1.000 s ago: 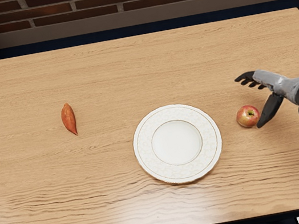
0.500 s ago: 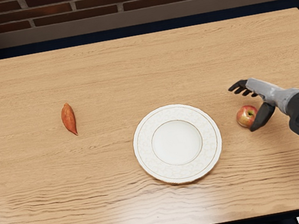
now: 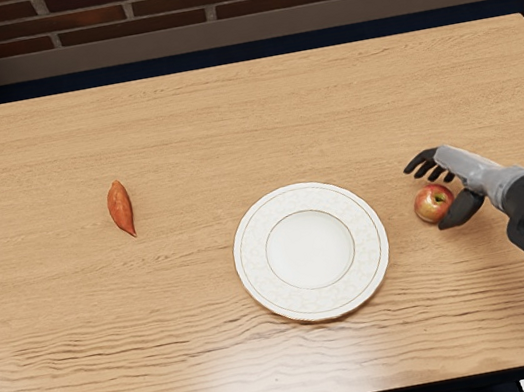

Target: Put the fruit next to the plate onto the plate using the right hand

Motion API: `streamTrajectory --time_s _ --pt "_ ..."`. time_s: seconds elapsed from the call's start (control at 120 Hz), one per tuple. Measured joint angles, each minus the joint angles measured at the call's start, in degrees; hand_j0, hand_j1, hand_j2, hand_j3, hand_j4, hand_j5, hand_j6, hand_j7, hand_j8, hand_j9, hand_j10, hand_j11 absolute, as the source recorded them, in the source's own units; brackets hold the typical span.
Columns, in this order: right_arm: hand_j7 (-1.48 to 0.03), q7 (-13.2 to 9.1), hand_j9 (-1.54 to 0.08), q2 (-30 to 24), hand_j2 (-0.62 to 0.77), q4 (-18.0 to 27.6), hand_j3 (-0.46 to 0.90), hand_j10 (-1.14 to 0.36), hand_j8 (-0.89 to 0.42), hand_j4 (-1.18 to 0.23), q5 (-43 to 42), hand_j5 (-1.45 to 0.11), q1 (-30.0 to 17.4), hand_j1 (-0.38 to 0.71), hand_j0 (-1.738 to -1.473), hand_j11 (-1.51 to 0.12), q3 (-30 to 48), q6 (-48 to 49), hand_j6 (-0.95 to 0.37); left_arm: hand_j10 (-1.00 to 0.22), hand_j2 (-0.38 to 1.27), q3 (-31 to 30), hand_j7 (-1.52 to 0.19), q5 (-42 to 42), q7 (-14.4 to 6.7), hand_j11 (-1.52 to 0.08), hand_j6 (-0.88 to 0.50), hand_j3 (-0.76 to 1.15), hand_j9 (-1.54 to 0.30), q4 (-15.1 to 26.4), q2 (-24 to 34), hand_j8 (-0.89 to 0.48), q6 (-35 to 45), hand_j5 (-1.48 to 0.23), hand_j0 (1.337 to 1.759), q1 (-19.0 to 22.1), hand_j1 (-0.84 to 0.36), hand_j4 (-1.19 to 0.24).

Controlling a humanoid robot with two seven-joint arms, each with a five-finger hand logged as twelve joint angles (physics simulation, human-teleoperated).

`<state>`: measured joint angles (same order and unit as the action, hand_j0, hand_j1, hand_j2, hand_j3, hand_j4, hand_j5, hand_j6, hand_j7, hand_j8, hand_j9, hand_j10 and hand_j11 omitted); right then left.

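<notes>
A red apple [image 3: 433, 202] lies on the table just right of the white plate [image 3: 255, 273]. My right hand [image 3: 442, 186] comes in from the right edge and hangs over the apple. Its fingers [image 3: 422, 165] are spread above the apple's far side and the thumb sits at its near right side. The hand is open and does not clasp the apple. The plate holds nothing.
An orange sweet potato [image 3: 120, 208] lies on the left part of the wooden table [image 3: 248, 117]. A brick wall runs along the far edge. The left arm does not show.
My right hand has moved left and down toward the apple, and now brackets it. The apple, plate and sweet potato have not moved.
</notes>
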<state>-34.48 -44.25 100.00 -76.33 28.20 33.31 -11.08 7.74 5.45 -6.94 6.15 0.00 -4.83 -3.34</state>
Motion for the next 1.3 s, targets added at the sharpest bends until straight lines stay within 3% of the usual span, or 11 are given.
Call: streamTrajectory --time_s 0.425,0.675,0.917,1.158,1.3 --pt "-0.58 1.11 -0.59 0.17 -0.06 0.00 0.00 -0.45 -0.45 -0.45 -0.63 -0.59 -1.22 0.18 -1.657 -0.59 0.00 -0.97 -0.45 0.00 0.00 0.00 0.00 0.00 0.00 0.00 0.00 0.00 0.00 0.00 0.00 0.00 0.00 0.00 1.658 0.00 0.35 0.00" --pt "-0.68 1.29 -0.69 0.85 -0.03 -0.01 0.00 -0.53 -0.39 -0.54 -1.32 -0.67 -1.61 0.21 -1.654 -0.69 0.03 -1.03 -0.46 0.00 0.00 0.01 0.00 0.00 0.00 0.00 0.00 0.00 0.00 0.00 0.00 0.00 0.00 0.00 1.658 0.00 0.35 0.00" --pt "-0.81 1.62 -0.82 1.00 0.03 0.00 0.00 -0.50 -0.33 -0.64 -1.33 -0.80 -1.80 0.24 -1.650 -0.82 0.02 -1.01 -0.44 0.00 0.00 0.01 0.00 0.00 0.00 0.00 0.00 0.00 0.00 0.00 0.00 0.00 0.00 0.00 1.658 0.00 0.35 0.00" --pt "-0.94 3.35 -0.97 0.97 0.33 -0.08 0.00 -0.58 -0.38 -0.72 -0.95 -0.95 -1.87 0.24 -1.651 -0.97 0.11 -0.92 -0.49 0.00 0.00 0.00 0.00 0.00 0.00 0.00 0.00 0.00 0.00 0.00 0.00 0.00 0.00 0.00 1.658 0.00 0.35 0.00" --pt "-1.00 3.90 -1.05 0.99 0.40 -0.27 0.00 -0.54 -0.31 -0.74 -0.17 -1.05 -1.81 0.28 -1.653 -1.06 0.31 -0.74 -0.44 0.00 0.00 0.00 0.00 0.00 0.00 0.00 0.00 0.00 0.00 0.00 0.00 0.00 0.00 0.00 1.658 0.00 0.35 0.00"
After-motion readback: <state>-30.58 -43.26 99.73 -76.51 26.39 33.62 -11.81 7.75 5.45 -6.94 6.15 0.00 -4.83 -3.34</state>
